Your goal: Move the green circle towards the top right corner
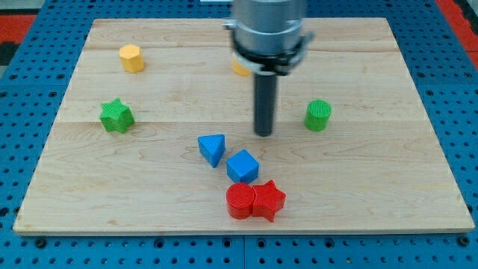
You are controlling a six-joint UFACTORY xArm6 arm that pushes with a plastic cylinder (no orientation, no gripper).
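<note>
The green circle (317, 115), a short ribbed cylinder, stands on the wooden board (388, 179) right of centre. My tip (264, 134) touches the board to the circle's left, about a block's width or more apart from it. The rod rises to the arm's grey body at the view's top centre. The blue triangle (213, 149) lies just below and left of the tip.
A blue cube (243, 166) lies below the tip. A red cylinder (240, 201) and red star (268, 200) touch each other beneath it. A green star (116, 116) sits at the left, a yellow hexagon (131, 57) at the top left. Another yellow block (240, 69) is partly hidden behind the arm.
</note>
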